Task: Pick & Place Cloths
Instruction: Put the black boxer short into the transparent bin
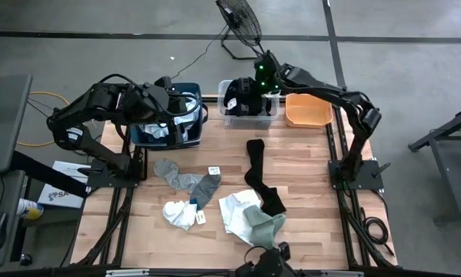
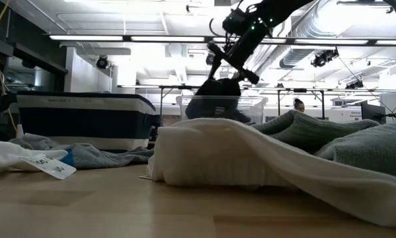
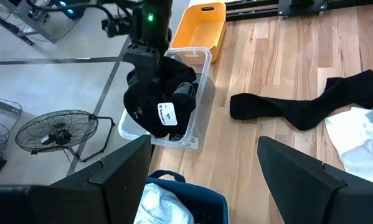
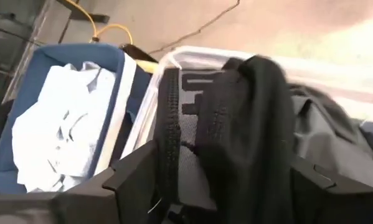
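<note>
— Which step are you on?
— My right gripper (image 1: 249, 91) hangs over the clear plastic tub (image 1: 270, 117), fingers spread around the black fabric garment (image 3: 156, 102) drooping into it; I cannot tell whether it has slipped free.
— And next?
— Probably lift clear, then fetch the long black sock (image 1: 261, 178) on the wooden table (image 1: 307, 192). My left gripper (image 1: 168, 108) waits, parted, above the navy fabric bin (image 1: 185, 138).

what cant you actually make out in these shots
- Right gripper, left wrist view: its fingertips are buried in the black garment over the clear tub; grip not confirmable.
- Navy bin, high view: the left arm covers much of its pale contents.
- Low view: the white cloth fills the foreground, hiding the table behind.
- Tag on the black garment: print too small to read.
</note>
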`<act>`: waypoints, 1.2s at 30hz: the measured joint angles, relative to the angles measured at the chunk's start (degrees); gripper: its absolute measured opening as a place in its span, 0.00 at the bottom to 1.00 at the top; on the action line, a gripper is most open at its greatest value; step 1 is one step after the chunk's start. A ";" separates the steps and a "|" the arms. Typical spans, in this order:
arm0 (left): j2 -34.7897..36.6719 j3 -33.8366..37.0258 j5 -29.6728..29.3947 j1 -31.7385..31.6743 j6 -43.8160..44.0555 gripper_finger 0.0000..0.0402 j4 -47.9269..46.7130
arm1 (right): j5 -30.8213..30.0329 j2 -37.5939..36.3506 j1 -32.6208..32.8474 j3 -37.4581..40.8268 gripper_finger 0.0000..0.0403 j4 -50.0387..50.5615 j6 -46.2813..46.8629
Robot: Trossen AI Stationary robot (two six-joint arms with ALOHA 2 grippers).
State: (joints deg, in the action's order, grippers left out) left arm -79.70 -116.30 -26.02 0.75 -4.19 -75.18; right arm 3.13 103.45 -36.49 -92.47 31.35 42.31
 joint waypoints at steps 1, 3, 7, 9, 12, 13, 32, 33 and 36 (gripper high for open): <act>0.00 -0.02 0.00 0.00 0.00 0.72 0.00 | -0.80 -0.31 0.03 0.00 0.63 0.46 -0.12; 0.00 0.00 0.02 0.00 0.00 0.72 0.00 | -2.10 -0.93 0.09 0.00 0.63 2.66 -0.06; 0.00 -0.02 0.07 0.00 0.02 0.72 -0.02 | -6.02 -2.82 0.09 0.00 0.63 6.11 -0.12; 0.00 -0.01 0.07 0.00 0.07 0.72 0.00 | -7.49 -3.97 0.09 0.00 0.63 7.49 -0.16; 0.00 -0.02 0.07 0.00 0.16 0.72 0.00 | -8.83 -5.30 0.37 0.00 0.63 9.33 -0.52; 0.00 -0.02 0.07 0.00 0.15 0.72 0.00 | -8.97 -5.82 0.51 0.00 0.63 9.81 -0.54; 0.00 0.00 0.07 0.00 0.02 0.72 0.00 | -7.76 -5.64 15.11 -0.02 0.63 11.33 -1.83; 0.00 0.01 0.07 0.00 0.00 0.72 0.00 | -8.66 -5.30 15.53 -0.02 0.63 11.43 -1.77; 0.00 0.01 0.07 0.00 0.00 0.72 0.00 | -10.55 -4.09 16.17 -0.02 0.63 11.77 -1.53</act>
State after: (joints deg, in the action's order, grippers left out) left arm -79.70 -116.29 -25.96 0.75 -4.19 -75.18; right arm -7.42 99.35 -20.32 -92.49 43.13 40.78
